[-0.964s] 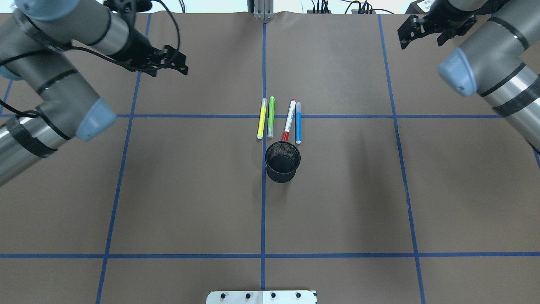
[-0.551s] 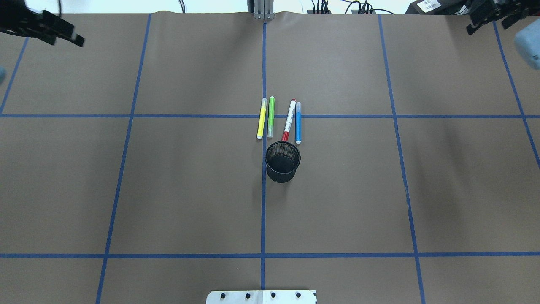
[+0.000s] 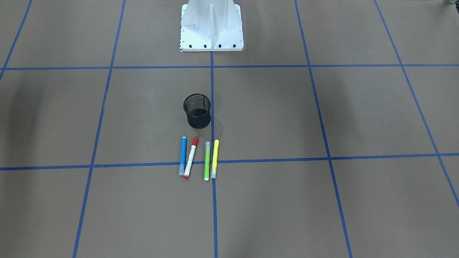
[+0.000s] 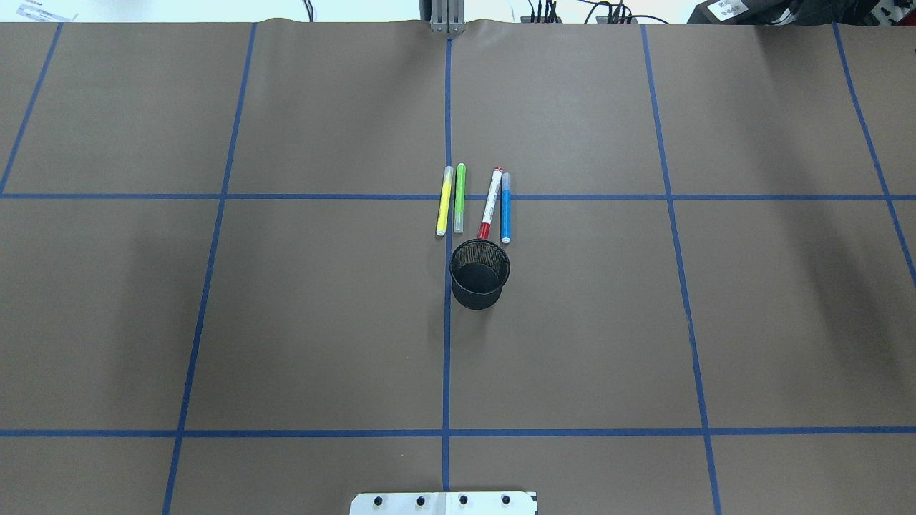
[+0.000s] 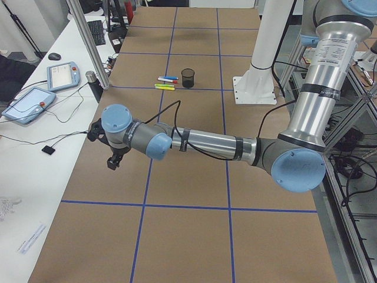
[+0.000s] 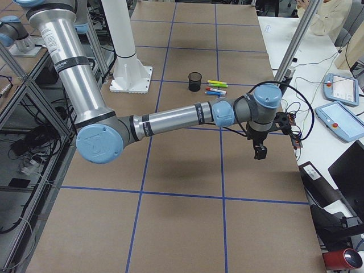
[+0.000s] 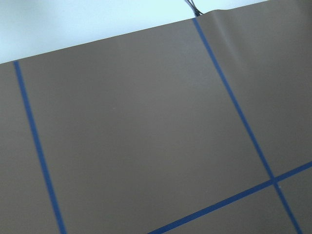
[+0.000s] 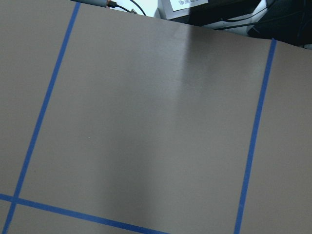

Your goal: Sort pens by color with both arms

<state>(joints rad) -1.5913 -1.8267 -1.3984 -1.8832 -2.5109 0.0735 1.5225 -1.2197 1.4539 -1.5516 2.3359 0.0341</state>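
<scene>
Brown paper, marked off by blue tape lines [image 4: 446,357], is spread over the surface [image 4: 300,322]. Near its middle, four pens are laid side by side, just beyond the mesh cup [image 4: 479,273] as seen from above: the yellow pen [image 4: 444,201] and green pen [image 4: 459,198] close together, then a small gap, then the red-capped pen [image 4: 490,203] and blue pen [image 4: 506,207].

Both arms are held well apart from the pens, out toward the ends of the surface. If a pick is to be made, each outer pen is best taken by the arm on its own side: yellow by the left, blue by the right. The barrel should be approached from above and gripped across its middle, with a narrow opening so that the neighbour just beside it is not nudged, and the cup should be kept clear of.

The left hand [image 5: 112,160] and right hand [image 6: 259,151] are seen only small, from the side views; both are wide open, and nothing is seen to be held. Only bare paper and tape, and the white table edge, cables and a black box beyond, are shown by the wrist cameras. Whether sorting is unstarted or finished cannot be settled.
</scene>
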